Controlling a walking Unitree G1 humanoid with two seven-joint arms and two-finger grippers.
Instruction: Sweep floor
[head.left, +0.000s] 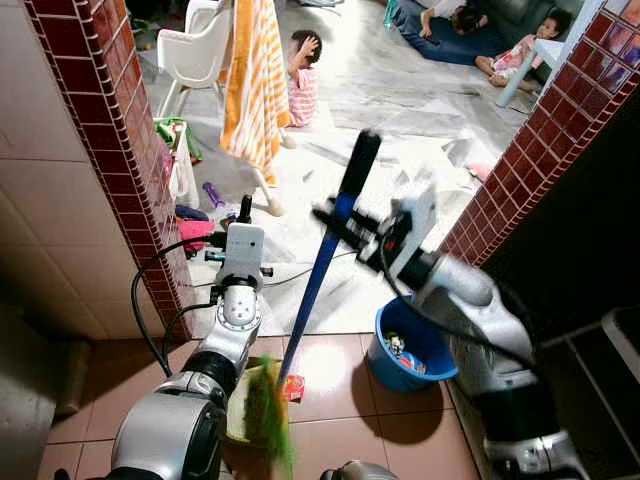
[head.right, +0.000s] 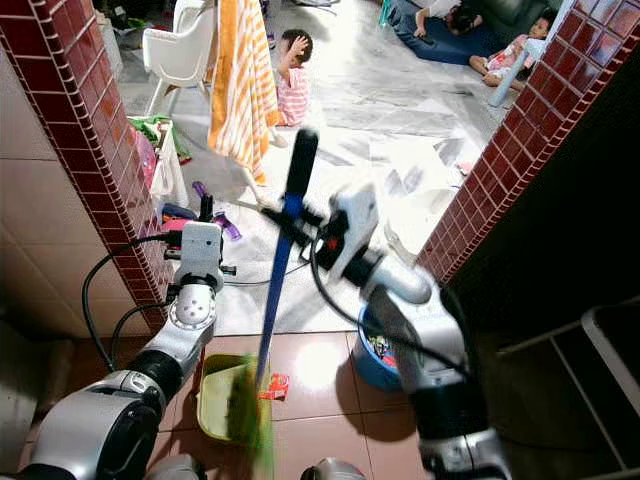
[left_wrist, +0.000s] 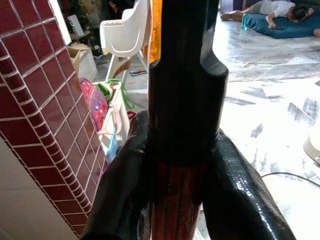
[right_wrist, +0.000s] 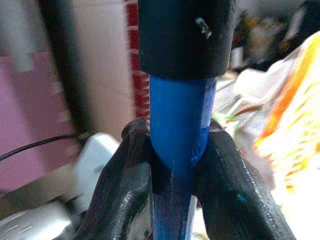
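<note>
Red-brown floor tiles (head.left: 330, 440) run between two brick pillars, with a blue bucket (head.left: 415, 345) just right of a green dustpan (head.left: 245, 400) at the robot's feet. The right gripper (head.left: 340, 222) pinches the blue broom handle (head.left: 318, 280) just below its black cap, and the left gripper (left_wrist: 177, 200) is clamped on the dustpan's dark upright handle (left_wrist: 182, 85). The broom's long axis slants down and to the robot's left, so its green bristles (head.left: 268, 415) lie over the dustpan, beside a small red scrap (head.left: 293, 387); judging by this, the coming stroke draws litter leftward into the pan.

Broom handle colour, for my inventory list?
Blue, with a black top cap, the broom handle shows best in the right wrist view.
</note>
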